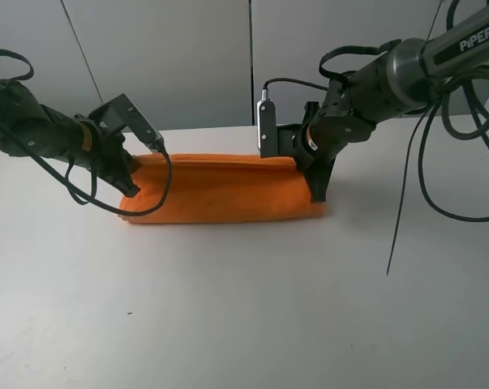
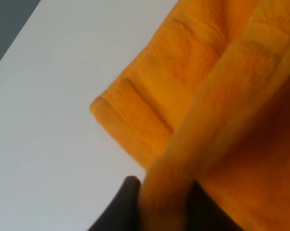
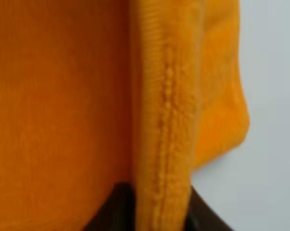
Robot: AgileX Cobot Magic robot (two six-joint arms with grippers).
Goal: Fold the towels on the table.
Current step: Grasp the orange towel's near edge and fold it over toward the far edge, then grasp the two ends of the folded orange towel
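Observation:
The orange towel (image 1: 220, 190) lies folded over in a long strip on the white table (image 1: 244, 308), toward the back. My left gripper (image 1: 129, 180) is shut on the towel's left end; the left wrist view shows the orange cloth (image 2: 202, 96) pinched between the dark fingers (image 2: 120, 207). My right gripper (image 1: 319, 188) is shut on the towel's right end; the right wrist view shows the hemmed edge (image 3: 166, 144) clamped between the dark fingers (image 3: 111, 207). The white label is hidden.
Grey wall panels (image 1: 187, 57) stand behind the table. Black cables (image 1: 406, 194) hang from the right arm over the table's right side. A cable loop (image 1: 147, 203) from the left arm droops across the towel's left end.

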